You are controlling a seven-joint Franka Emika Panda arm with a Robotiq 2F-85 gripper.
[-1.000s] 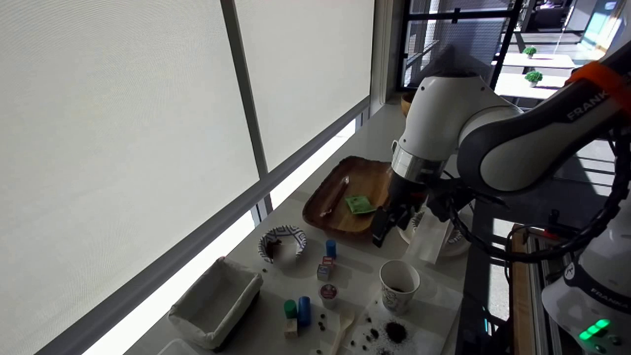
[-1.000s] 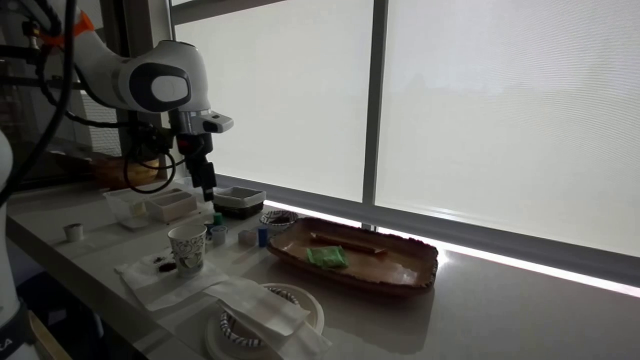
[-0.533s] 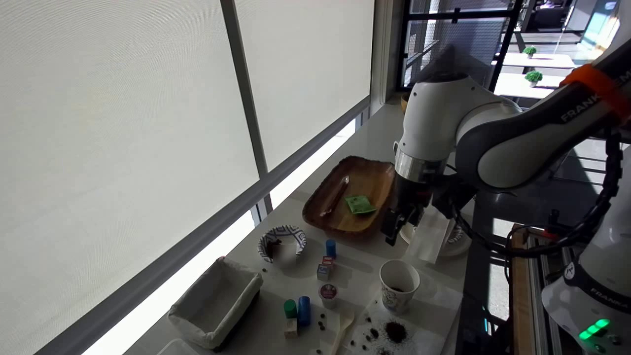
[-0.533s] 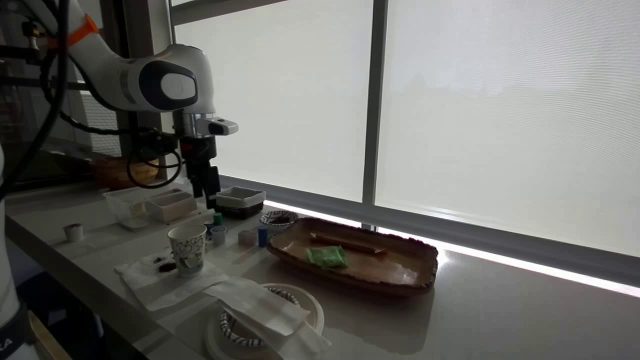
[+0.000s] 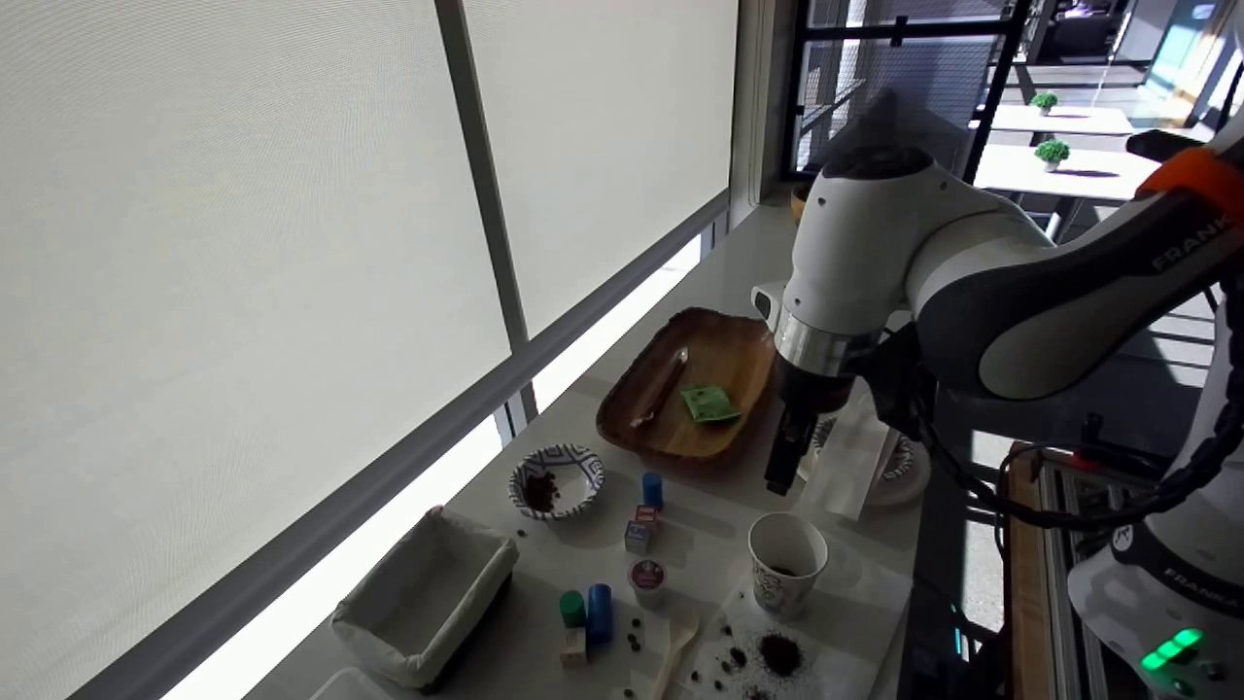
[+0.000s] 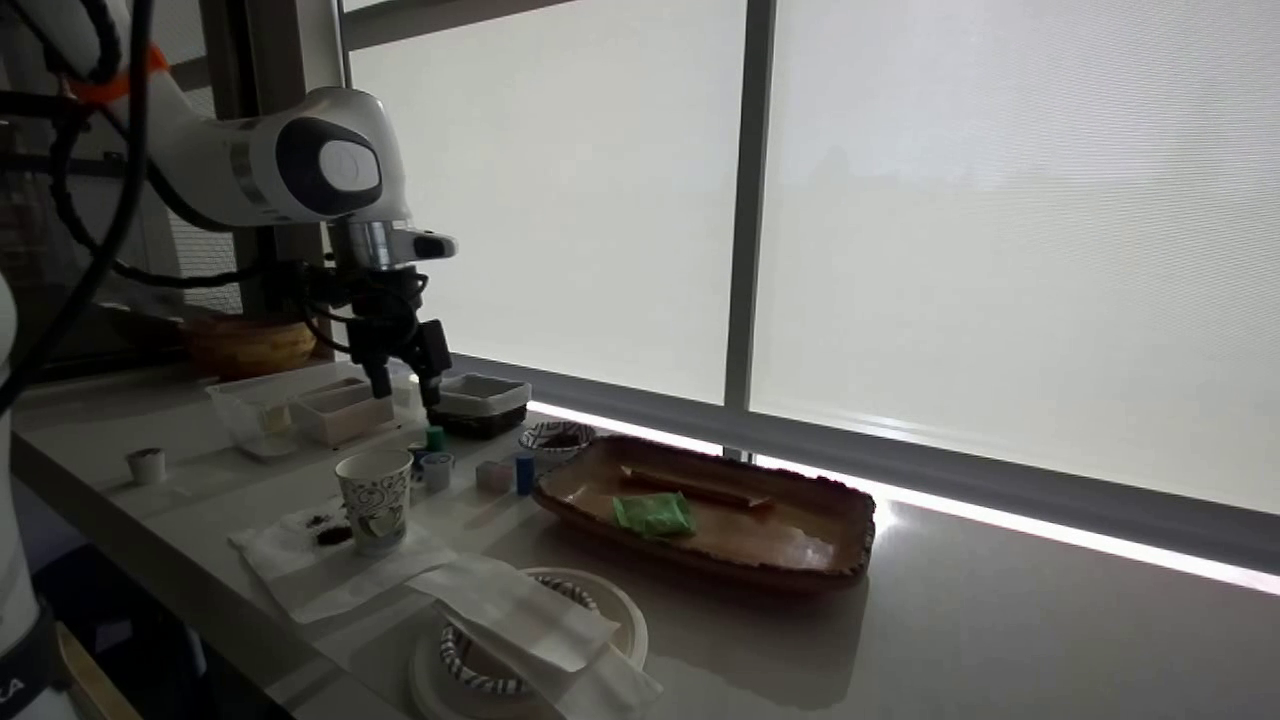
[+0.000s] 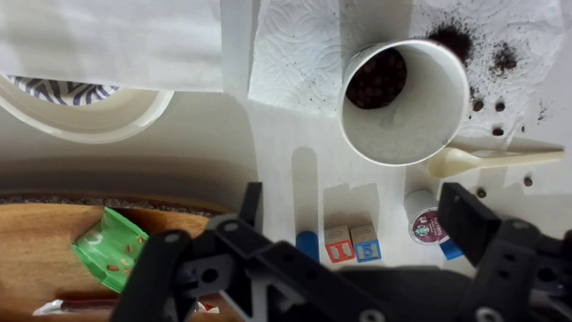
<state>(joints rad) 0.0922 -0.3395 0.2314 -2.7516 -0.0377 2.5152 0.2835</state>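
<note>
A white counter [image 6: 1000, 620] ran beneath pale blinds [image 5: 243, 243] with a strip of daylight [image 6: 1050, 532] under them; in an exterior view, white tables [image 5: 1011, 175] with potted plants [image 5: 1052, 151] stood far to the right. Over the counter hung the gripper [image 7: 357, 208], its fingers [image 7: 467, 223] wide apart. In an exterior view a paper cup [image 5: 777, 588] stood upright near it on a paper towel [image 5: 860, 603], with dark grounds [image 5: 779, 655] on its near side, and a wooden tray [image 5: 748, 360] lay farther off to the left.

A napkin [image 6: 530, 620] hid much of the patterned bowl [image 6: 575, 588] on its plate [image 6: 630, 625]. In an exterior view the arm [image 5: 865, 233] left only a sliver of a wooden bowl [image 5: 799, 202] showing, and at the near end a spoon [image 5: 673, 653] and a pale tub [image 5: 350, 686] were cut off. In the wrist view a finger covered part of a coffee pod [image 7: 426, 227]; the dark lumps [image 7: 377, 80] in the cup were coffee beans.
</note>
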